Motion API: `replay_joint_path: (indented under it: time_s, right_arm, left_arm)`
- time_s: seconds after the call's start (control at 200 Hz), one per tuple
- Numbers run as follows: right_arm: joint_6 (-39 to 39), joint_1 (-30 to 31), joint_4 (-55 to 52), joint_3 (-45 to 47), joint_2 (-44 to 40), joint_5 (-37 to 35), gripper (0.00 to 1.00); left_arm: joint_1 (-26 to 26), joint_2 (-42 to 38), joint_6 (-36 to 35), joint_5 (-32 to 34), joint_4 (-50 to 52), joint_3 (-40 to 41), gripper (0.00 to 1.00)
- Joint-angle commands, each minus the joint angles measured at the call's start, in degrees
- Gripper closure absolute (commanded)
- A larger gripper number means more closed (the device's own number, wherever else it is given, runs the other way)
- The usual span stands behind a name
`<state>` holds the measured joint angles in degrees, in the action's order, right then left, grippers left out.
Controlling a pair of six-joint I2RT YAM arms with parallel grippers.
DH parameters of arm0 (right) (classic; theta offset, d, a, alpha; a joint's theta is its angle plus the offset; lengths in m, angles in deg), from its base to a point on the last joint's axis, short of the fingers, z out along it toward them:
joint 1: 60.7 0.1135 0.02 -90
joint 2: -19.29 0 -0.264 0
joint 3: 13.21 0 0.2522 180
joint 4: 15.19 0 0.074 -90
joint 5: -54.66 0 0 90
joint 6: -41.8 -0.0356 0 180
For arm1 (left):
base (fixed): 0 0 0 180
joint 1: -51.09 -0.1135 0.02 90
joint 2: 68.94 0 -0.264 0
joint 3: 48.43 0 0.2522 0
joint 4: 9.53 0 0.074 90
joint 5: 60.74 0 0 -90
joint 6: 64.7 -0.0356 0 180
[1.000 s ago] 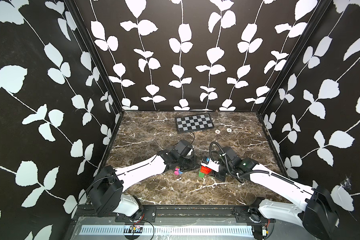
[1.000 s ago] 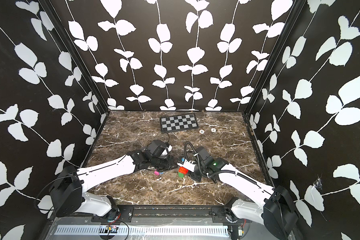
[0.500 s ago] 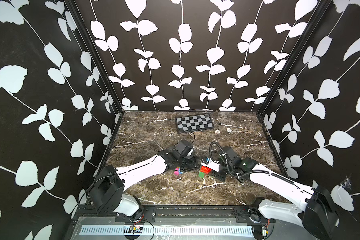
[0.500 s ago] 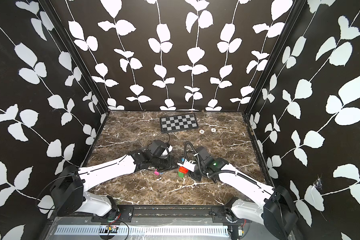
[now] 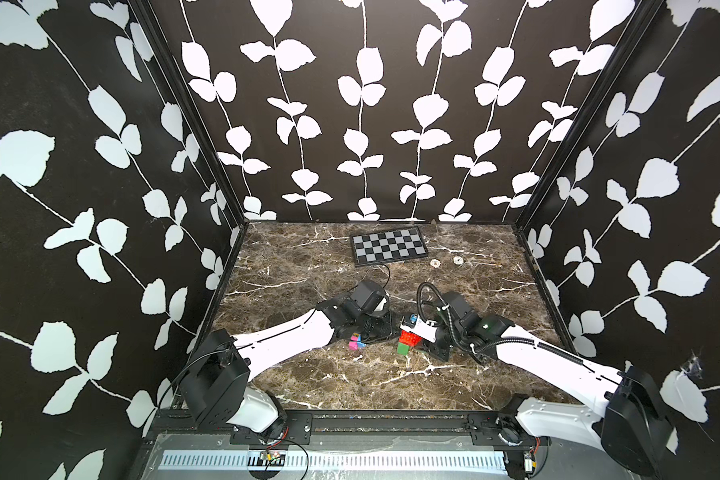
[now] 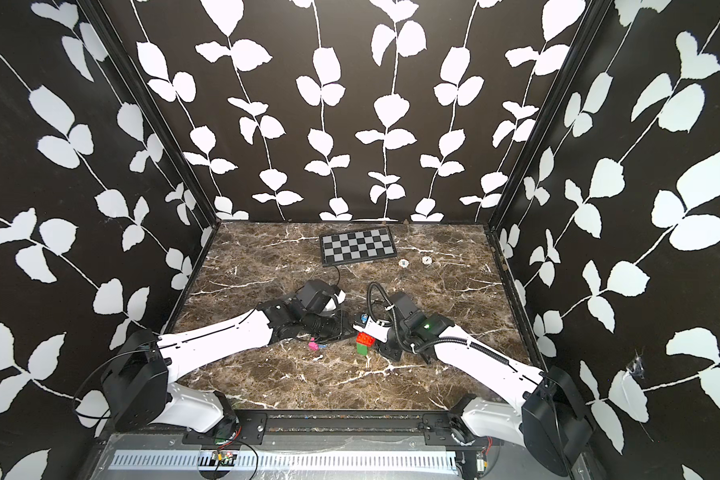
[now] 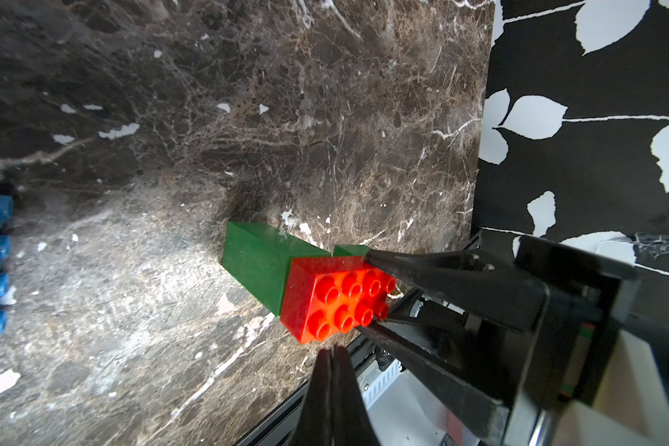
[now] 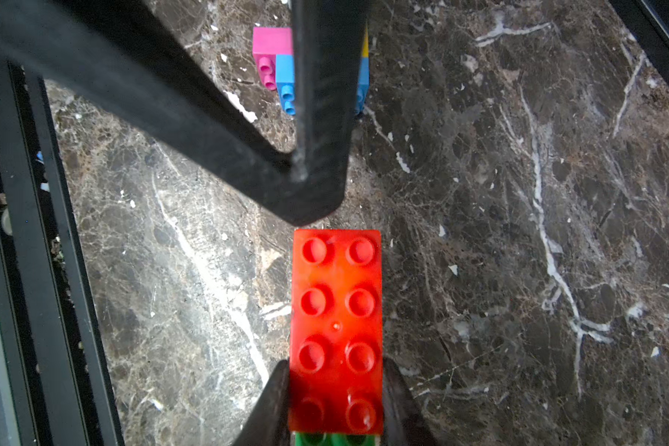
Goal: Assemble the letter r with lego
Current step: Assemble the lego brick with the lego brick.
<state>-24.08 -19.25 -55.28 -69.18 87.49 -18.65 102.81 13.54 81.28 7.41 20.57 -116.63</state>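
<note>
A long red lego brick (image 8: 337,309) sits on a stack of green lego bricks (image 7: 255,262). My right gripper (image 8: 336,390) is shut on the red brick's sides, at the end nearest its wrist. In both top views this assembly (image 5: 407,338) (image 6: 364,340) is at mid-table. My left gripper (image 7: 333,349) is shut and empty, its tips (image 8: 317,193) just off the free end of the red brick. A pink brick (image 8: 271,42), a blue brick (image 8: 284,81) and a sliver of yellow brick (image 8: 365,46) lie joined behind the left fingers. They also show as the pink and blue bricks (image 5: 355,343) under the left arm.
A checkerboard (image 5: 389,247) lies at the back of the marble table (image 5: 350,386), with two small white rings (image 5: 435,262) beside it. Patterned black walls enclose three sides. A black rail (image 5: 371,419) runs along the front edge.
</note>
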Motion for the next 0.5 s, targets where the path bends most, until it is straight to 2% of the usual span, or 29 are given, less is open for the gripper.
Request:
replay_joint_path:
  time_s: [0.0,0.495]
  right_arm:
    - [1.37,-0.34,-0.14,-1.47,0.06,-0.13,1.00]
    - [1.18,-0.49,-0.43,-1.55,1.36,0.58,1.00]
  left_arm:
    - [0.31,0.13,0.26,-0.47,-0.78,-0.49,0.98]
    - [0.31,1.52,2.01,-5.65,-6.63,-0.32,0.98]
